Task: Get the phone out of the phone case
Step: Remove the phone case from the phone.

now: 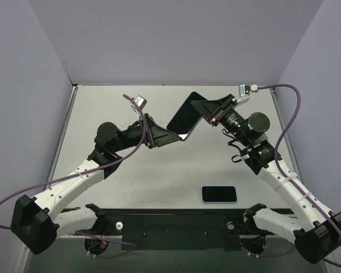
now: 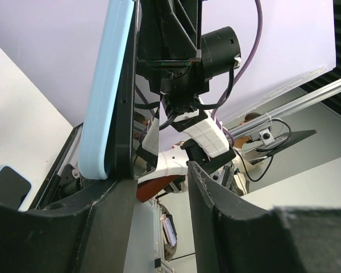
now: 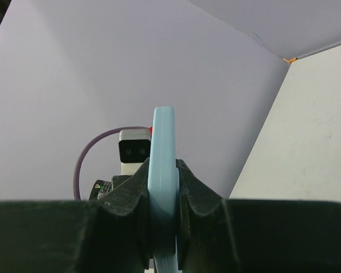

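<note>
Pale grey table, lavender walls on three sides, black rail along near edge. Phone in light-blue case held above mid-table between both arms, tilted. Right gripper clamped on case edge. Left gripper jaws apart, gap between them empty, one finger touching phone's lower end. Second phone, blue-rimmed, lies flat on table near right arm's base.

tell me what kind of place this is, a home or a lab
Probably a robotics lab test cell: a white table boxed in by plain lavender walls, a left arm and right arm bolted at its near edge, purple cables trailing from them.
</note>
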`<control>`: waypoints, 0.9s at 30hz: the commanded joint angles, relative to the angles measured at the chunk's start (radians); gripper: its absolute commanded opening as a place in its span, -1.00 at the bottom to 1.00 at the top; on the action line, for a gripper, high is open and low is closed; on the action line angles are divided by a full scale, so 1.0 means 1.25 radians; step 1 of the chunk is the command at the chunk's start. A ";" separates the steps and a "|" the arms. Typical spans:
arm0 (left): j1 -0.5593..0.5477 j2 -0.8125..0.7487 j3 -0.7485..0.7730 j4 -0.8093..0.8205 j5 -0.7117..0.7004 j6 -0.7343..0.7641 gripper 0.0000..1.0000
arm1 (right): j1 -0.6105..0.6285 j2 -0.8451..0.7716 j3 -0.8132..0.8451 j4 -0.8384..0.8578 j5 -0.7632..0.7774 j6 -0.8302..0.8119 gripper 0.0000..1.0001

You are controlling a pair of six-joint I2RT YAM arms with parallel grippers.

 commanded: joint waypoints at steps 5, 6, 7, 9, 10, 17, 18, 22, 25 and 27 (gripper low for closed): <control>0.015 0.011 0.026 0.069 -0.068 -0.007 0.04 | 0.034 -0.025 0.032 -0.006 -0.189 -0.081 -1.00; 0.016 0.011 0.027 0.071 -0.071 -0.008 0.03 | 0.035 -0.027 0.038 -0.026 -0.193 -0.089 -1.00; 0.019 0.013 0.029 0.066 -0.073 -0.007 -0.02 | 0.035 -0.028 0.040 -0.035 -0.199 -0.106 -1.00; 0.021 0.014 0.032 0.064 -0.078 -0.004 -0.13 | 0.035 -0.027 0.047 -0.046 -0.207 -0.115 -1.00; 0.023 0.015 0.031 0.072 -0.084 -0.006 -0.22 | 0.035 -0.022 0.047 -0.042 -0.213 -0.115 -1.00; 0.020 -0.009 -0.055 0.240 -0.241 -0.053 -0.20 | 0.052 -0.016 0.034 0.012 -0.182 -0.075 -1.00; 0.019 -0.023 -0.065 0.250 -0.257 -0.051 -0.18 | 0.058 -0.014 0.034 0.011 -0.179 -0.073 -1.00; 0.005 -0.034 -0.074 0.259 -0.297 -0.039 -0.23 | 0.074 -0.007 0.042 0.013 -0.163 -0.071 -1.00; 0.003 -0.012 -0.050 0.259 -0.251 -0.041 -0.28 | 0.075 0.005 0.048 0.004 -0.167 -0.076 -1.00; -0.001 0.006 -0.032 0.260 -0.205 -0.048 -0.28 | 0.075 0.008 0.052 -0.009 -0.170 -0.083 -1.00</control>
